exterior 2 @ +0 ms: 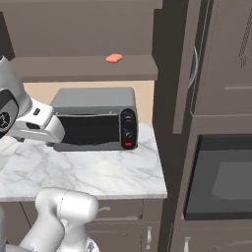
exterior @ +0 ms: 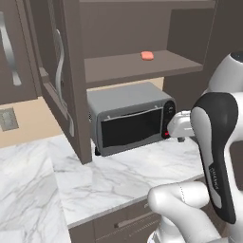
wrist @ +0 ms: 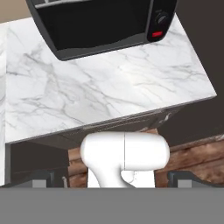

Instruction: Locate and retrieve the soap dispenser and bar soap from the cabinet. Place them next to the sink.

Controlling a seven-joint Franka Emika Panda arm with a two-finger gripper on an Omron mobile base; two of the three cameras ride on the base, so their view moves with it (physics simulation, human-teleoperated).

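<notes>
The bar soap, a small salmon-pink bar, lies on the shelf of the open dark brown cabinet. The cabinet's door swings out to the left with its curved silver handle showing. My gripper hangs well below the shelf, in front of the toaster oven, and points down at the counter. Its fingertips stand far apart with nothing held between them. The white hand sits at the height of the oven's front. The soap dispenser and the sink are out of view.
A grey toaster oven stands on the marble counter right under the shelf. A dark built-in oven and tall cabinet fronts fill the right side. A wall outlet is at far left.
</notes>
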